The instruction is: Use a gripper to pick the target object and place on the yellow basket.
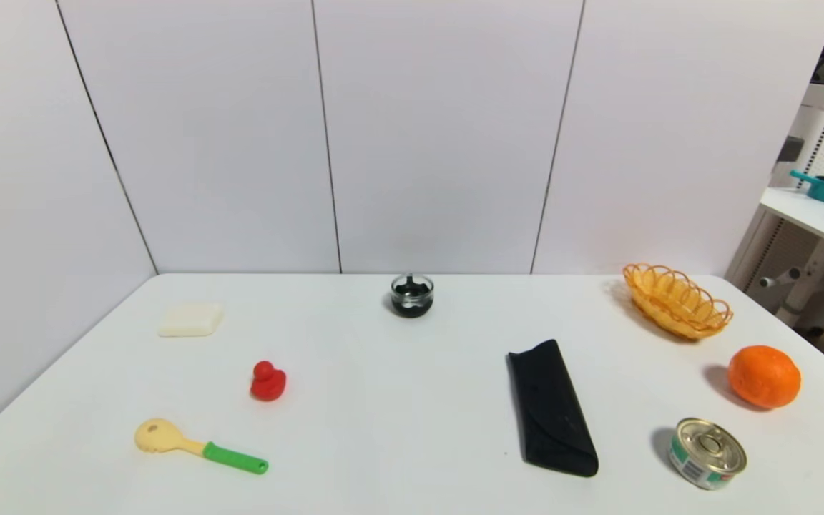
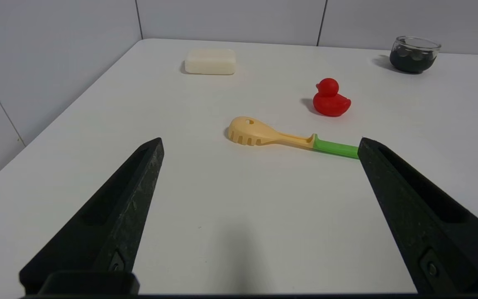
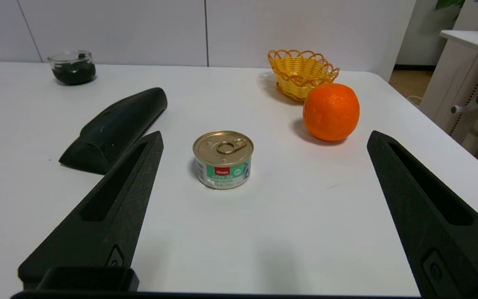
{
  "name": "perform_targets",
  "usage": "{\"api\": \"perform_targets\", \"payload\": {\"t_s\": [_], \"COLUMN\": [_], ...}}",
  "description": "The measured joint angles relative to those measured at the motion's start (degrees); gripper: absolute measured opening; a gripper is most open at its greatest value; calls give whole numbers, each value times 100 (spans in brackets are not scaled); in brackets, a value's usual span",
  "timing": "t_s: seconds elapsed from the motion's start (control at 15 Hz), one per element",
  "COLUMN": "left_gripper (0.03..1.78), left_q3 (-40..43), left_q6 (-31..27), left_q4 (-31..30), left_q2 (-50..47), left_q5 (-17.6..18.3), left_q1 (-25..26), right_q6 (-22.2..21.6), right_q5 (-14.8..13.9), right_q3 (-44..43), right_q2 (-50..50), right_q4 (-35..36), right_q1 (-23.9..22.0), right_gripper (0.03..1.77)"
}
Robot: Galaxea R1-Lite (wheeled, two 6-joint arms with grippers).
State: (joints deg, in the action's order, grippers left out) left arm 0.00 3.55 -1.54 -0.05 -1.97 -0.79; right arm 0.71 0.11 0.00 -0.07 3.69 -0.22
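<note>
The small squat green-labelled tin can stands upright near the tabletop's front right corner, straight ahead of the right end effector, whose fingers are spread apart, the nearer arm

The only lettering stands on the tin can, near the tabletop's right front corner. Its green-and-white paper label carries a small red patch with a short white word on it, too small to read for certain. Smaller print at the label's side cannot be read.
</note>
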Motion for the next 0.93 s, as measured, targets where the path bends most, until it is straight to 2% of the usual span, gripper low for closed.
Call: {"api": "perform_targets", "payload": {"t_s": [0.33,0.53,0.73,0.93], "left_gripper": [169,169,169,169], "left_q3": [0,0,0,0], "left_q6": [2,2,0,0], "left_q4": [-2,-2,-2,0], "left_q2": [0,0,0,0], "left_q5": [2,2,0,2], "left_q1": [0,0,0,0], "right_q6": [-82,-111,-122,-128], "right_q5": [20,49,51,168], "right_q3": [-7,-432,-1303,-2593], "right_q2": [152,641,1525,2639], "right_q4": [-59,-76,-76,-80], "right_q1": [-5,12,33,43], "right_gripper": [170,170,170,170]}}
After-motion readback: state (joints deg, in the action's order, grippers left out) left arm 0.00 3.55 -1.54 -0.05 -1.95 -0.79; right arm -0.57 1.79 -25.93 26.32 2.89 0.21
